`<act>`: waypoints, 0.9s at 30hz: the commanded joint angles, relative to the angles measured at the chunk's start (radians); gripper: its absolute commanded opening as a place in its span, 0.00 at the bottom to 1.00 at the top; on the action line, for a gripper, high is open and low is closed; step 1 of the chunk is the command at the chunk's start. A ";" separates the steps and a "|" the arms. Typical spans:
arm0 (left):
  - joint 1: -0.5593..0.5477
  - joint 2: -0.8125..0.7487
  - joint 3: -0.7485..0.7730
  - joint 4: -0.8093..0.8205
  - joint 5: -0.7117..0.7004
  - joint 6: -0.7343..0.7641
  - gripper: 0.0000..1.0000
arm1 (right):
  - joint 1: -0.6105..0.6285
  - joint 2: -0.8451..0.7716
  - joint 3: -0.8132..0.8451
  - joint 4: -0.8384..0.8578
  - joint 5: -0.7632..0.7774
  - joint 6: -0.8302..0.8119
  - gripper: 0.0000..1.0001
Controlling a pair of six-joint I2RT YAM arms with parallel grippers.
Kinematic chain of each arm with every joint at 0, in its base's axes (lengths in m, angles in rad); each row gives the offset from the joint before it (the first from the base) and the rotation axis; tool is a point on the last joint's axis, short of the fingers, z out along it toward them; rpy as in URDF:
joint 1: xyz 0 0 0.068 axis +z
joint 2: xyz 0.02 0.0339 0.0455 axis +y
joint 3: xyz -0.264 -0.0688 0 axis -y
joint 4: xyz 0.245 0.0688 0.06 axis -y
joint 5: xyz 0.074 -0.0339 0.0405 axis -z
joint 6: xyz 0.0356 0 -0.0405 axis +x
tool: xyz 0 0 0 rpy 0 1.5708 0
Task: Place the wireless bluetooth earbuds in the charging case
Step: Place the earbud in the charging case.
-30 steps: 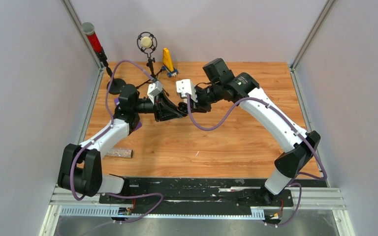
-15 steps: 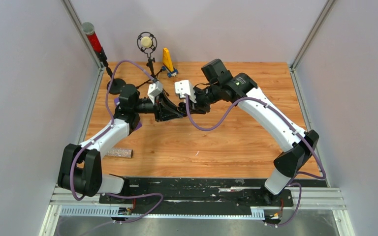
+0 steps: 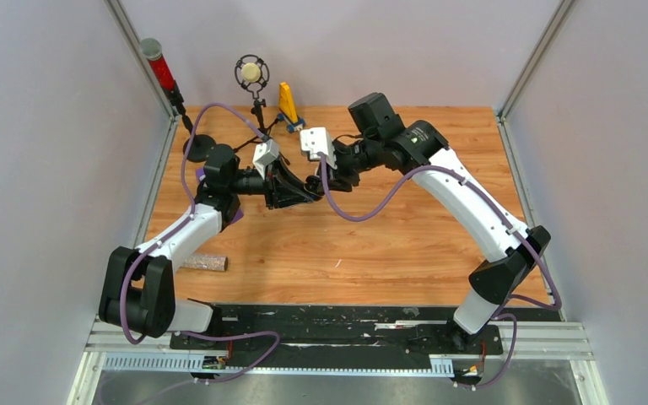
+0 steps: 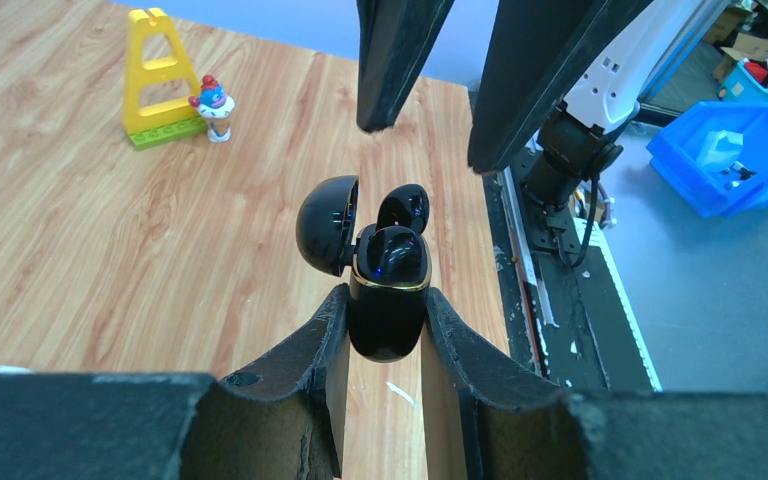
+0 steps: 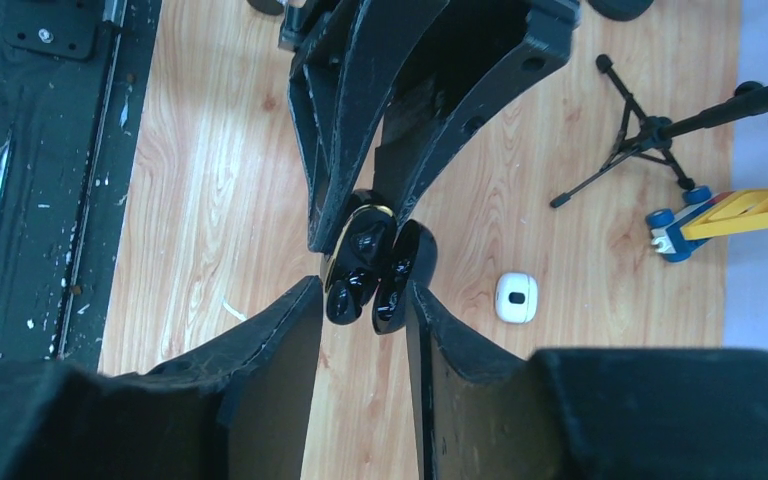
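Broadly, the wooden tabletop (image 3: 405,245) carries both arms reaching inward: the left arm (image 3: 181,236) from the near left corner and the right arm (image 3: 464,190) from the near right corner, their wrists meeting left of centre, toward the far edge. By the far edge stand a microphone on a tripod (image 3: 251,72) and, just beside it, a yellow toy ladder on a blue wheeled base (image 3: 288,103); a red microphone on a stand rises at the far left corner. A brown speckled roll (image 3: 203,262) lies near the left edge, toward the near side. The left gripper (image 4: 387,295) is closed tight around the lower body of a glossy black charging case (image 4: 388,325), holding it upright above the wood, one finger pressed to each side. The right gripper (image 5: 362,290) is partly open and holds nothing; its two fingers point at the case, with their tips just short of it in the left wrist view. A small white charging case (image 5: 517,297) lies shut on the wood near the tripod's feet. The black case's lid (image 4: 322,225) is swung open to one side. Two black earbuds show at the case's open mouth: one (image 4: 392,250) seated in front, the other (image 4: 404,207) just behind it; whether that one is fully seated I cannot tell.
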State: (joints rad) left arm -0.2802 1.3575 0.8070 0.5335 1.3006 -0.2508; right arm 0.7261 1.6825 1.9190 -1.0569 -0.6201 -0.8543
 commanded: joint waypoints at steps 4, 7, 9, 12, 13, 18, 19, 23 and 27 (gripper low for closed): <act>-0.004 -0.024 0.045 0.013 0.015 0.019 0.00 | 0.006 -0.039 0.067 0.020 0.021 0.024 0.29; -0.004 -0.027 0.047 0.011 0.017 0.019 0.00 | 0.004 -0.058 0.018 0.027 0.079 0.015 0.19; -0.004 -0.027 0.048 0.012 0.017 0.019 0.00 | 0.004 -0.069 -0.025 0.034 0.091 0.008 0.16; -0.004 -0.028 0.051 0.012 0.020 0.018 0.00 | 0.004 -0.083 -0.092 0.048 0.111 0.003 0.15; -0.004 -0.028 0.051 0.012 0.020 0.018 0.00 | 0.004 -0.086 -0.106 0.055 0.118 0.004 0.15; -0.004 -0.028 0.052 0.012 0.022 0.015 0.00 | 0.004 -0.093 -0.141 0.081 0.125 0.008 0.15; -0.004 -0.028 0.052 0.012 0.022 0.015 0.00 | 0.003 -0.093 -0.143 0.083 0.123 0.008 0.15; -0.004 -0.026 0.052 0.013 0.022 0.015 0.00 | 0.004 -0.082 -0.134 0.090 0.104 0.014 0.15; -0.004 -0.026 0.053 0.011 0.023 0.015 0.00 | 0.004 -0.070 -0.111 0.090 0.078 0.025 0.14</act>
State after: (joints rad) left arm -0.2802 1.3575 0.8238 0.5335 1.3037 -0.2512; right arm 0.7261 1.6276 1.7741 -1.0069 -0.5068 -0.8391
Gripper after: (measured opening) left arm 0.348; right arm 0.145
